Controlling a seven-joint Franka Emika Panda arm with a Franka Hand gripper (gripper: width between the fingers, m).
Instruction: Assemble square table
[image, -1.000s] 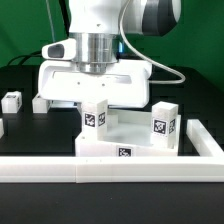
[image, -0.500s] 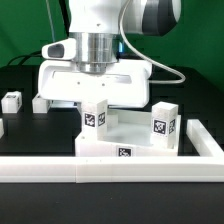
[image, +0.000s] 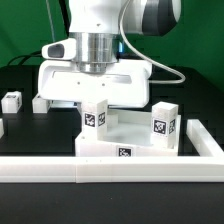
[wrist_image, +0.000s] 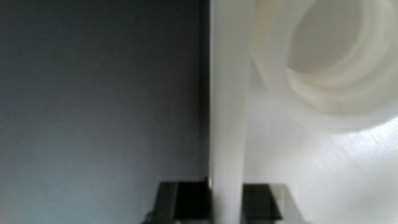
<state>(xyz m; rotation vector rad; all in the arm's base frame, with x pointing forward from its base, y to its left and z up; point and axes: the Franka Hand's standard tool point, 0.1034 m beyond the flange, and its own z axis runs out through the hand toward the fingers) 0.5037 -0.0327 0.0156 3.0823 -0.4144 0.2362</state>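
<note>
Wrist view shows the pincer (wrist_image: 221, 203) clamped on the thin raised rim of the top (wrist_image: 329, 170), beside a socket (wrist_image: 356, 60). The top sits near the desk's (image: 25, 140) near edge against the rail (image: 60, 170). It looks light, stiff and slick, so a rim hold may slip.

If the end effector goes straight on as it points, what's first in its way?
The rim of the table top, which the end effector is shut on; pushing on probably presses that top down.
</note>
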